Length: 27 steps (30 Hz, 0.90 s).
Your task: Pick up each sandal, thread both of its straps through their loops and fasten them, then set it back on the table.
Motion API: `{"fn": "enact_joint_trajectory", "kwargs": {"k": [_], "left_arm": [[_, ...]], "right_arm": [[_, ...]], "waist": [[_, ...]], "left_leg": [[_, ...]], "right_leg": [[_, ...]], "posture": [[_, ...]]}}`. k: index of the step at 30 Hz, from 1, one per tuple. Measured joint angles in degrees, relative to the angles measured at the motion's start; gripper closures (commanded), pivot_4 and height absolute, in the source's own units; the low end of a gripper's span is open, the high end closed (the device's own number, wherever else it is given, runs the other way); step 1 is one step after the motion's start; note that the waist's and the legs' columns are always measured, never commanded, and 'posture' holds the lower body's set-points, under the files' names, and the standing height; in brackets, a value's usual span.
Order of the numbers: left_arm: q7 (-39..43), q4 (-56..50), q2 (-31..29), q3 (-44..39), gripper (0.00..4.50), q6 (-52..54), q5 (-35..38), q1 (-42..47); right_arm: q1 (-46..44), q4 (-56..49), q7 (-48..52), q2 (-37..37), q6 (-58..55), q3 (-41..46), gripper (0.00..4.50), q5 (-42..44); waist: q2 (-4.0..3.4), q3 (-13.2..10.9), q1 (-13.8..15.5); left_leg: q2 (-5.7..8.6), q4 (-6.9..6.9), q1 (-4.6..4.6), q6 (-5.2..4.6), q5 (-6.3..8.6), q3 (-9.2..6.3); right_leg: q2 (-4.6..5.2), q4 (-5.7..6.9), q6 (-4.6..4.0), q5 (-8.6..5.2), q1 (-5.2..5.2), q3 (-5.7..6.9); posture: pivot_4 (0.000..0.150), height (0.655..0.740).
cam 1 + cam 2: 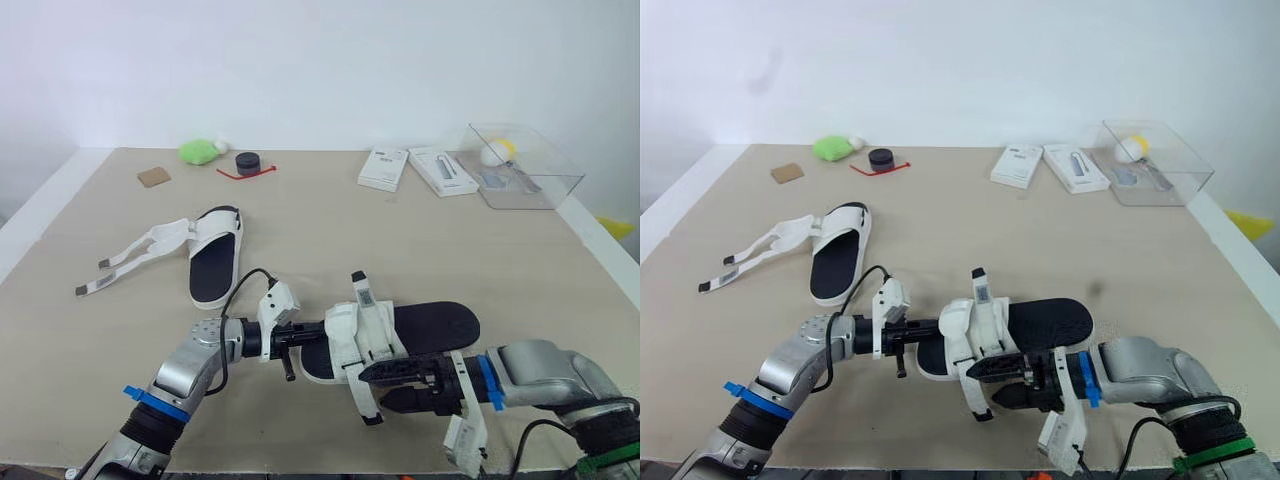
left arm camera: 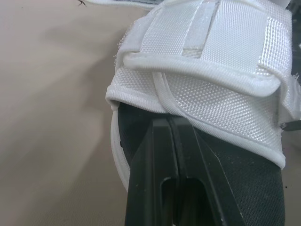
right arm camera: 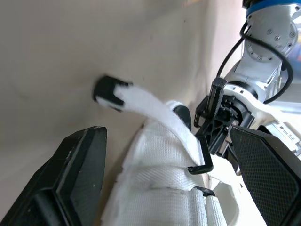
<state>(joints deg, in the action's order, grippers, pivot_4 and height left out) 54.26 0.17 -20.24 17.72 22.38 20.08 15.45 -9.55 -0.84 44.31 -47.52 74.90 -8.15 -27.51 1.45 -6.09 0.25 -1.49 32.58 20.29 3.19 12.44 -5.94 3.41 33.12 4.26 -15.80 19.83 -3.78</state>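
One white sandal with a black insole [image 1: 432, 325] lies at the near middle of the table [image 1: 330, 230], between my two grippers. Its upper band [image 2: 202, 89] is folded over. One black-tipped strap [image 1: 361, 291] stands up; the other strap [image 3: 150, 109] trails toward the front edge. My left gripper [image 1: 298, 341] is shut, its fingertips [image 2: 160, 129] resting on the insole just under the band. My right gripper [image 3: 167, 136] is open, with one finger [image 3: 70, 174] on each side of the trailing strap. The second sandal [image 1: 215, 256] lies at the left with both straps [image 1: 135, 258] spread out unfastened.
At the back stand a green object [image 1: 197, 151], a black round item on a red cord [image 1: 247, 162], a brown square [image 1: 153, 177], two white boxes [image 1: 383, 168] and a clear container [image 1: 520, 165] holding a yellow and white ball. The table's front edge is close.
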Motion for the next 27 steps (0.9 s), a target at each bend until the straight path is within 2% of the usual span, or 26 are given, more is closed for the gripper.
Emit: {"fn": "enact_joint_trajectory", "kwargs": {"k": [1, 4, 11, 12, 16, 18, 23, 24, 27], "left_arm": [[0.0, 0.0, 0.0, 0.0, 4.5, 0.0, 0.0, 0.0], [0.0, 0.0, 0.0, 0.0, 4.5, 0.0, 0.0, 0.0], [0.0, 0.1, 0.0, 0.0, 4.5, 0.0, 0.0, 0.2], [0.0, 0.2, 0.0, 0.1, 4.5, 0.0, 0.0, 0.2], [0.1, 0.4, 0.0, 0.1, 4.5, 0.0, 0.0, 0.4], [0.1, 0.4, -0.1, 0.3, 4.5, 0.0, 0.0, 0.5], [0.5, 0.5, -0.8, 0.4, 4.5, 0.0, 0.0, 0.7], [0.5, 0.6, -0.8, 0.3, 4.5, 0.0, 0.0, 0.8], [0.5, 0.7, -0.8, 0.3, 4.5, 0.0, 0.0, 1.1]], "right_arm": [[0.0, -0.1, -0.8, 0.0, -0.8, -0.4, 0.06, -0.4], [0.0, -1.6, -1.7, -0.4, -2.0, -1.9, 0.85, -0.5], [0.9, -4.4, -3.3, -3.8, -2.9, -5.5, 4.29, -0.3], [0.9, -4.6, -3.6, -4.0, -3.0, -5.5, 4.41, -0.3], [1.4, -4.6, -4.6, -5.1, -4.2, -6.8, 4.41, 1.2], [2.2, -6.4, -4.1, -8.1, -7.1, -10.0, 4.41, 7.0], [3.5, -18.4, 1.9, -17.8, -26.4, -14.7, 4.41, 32.5], [3.0, -21.7, 3.2, -19.2, -35.8, -14.8, 4.41, 41.3], [0.1, -25.3, 3.8, -18.8, -54.8, -14.5, 4.41, 56.3]], "waist": [[0.0, 0.0, 0.0], [-0.02, 0.0, 0.0], [0.03, 0.0, 0.0], [0.02, 0.0, 0.0], [0.01, 0.0, 0.0], [-0.07, -0.1, 0.0], [-0.07, -0.1, 0.0], [0.0, -0.2, 0.0], [0.14, -0.3, 0.0]], "left_leg": [[0.03, -0.01, -0.04, -0.01, 0.01, 0.0], [0.05, -0.01, -0.06, -0.01, 0.01, 0.0], [0.06, -0.01, -0.07, -0.02, 0.01, 0.01], [0.07, -0.01, -0.08, -0.02, 0.01, 0.02], [0.06, -0.01, -0.09, -0.02, 0.0, 0.02], [0.08, 0.0, -0.09, -0.03, 0.0, 0.01], [0.04, -0.01, -0.06, -0.09, 0.08, 0.02], [-0.01, -0.01, -0.06, -0.09, 0.08, 0.03], [-0.05, 0.0, -0.04, -0.09, 0.08, 0.04]], "right_leg": [[-0.01, 0.01, 0.0, 0.0, -0.04, -0.07], [-0.02, 0.01, 0.0, 0.0, -0.06, -0.15], [-0.02, 0.01, 0.0, 0.0, -0.07, -0.19], [-0.02, 0.01, 0.0, 0.0, -0.07, -0.2], [-0.02, 0.01, 0.0, 0.0, -0.09, -0.21], [-0.01, 0.01, 0.0, 0.0, -0.13, -0.27], [0.0, 0.01, -0.01, -0.03, -0.4, -0.32], [-0.01, 0.0, -0.03, -0.05, -0.41, -0.31], [-0.01, -0.02, -0.05, -0.06, -0.38, -0.27]], "posture": [[0.15, 0.74], [0.15, 0.74], [0.15, 0.74], [0.15, 0.74], [0.15, 0.74], [0.15, 0.74], [0.15, 0.74], [0.15, 0.74], [0.15, 0.74]]}}
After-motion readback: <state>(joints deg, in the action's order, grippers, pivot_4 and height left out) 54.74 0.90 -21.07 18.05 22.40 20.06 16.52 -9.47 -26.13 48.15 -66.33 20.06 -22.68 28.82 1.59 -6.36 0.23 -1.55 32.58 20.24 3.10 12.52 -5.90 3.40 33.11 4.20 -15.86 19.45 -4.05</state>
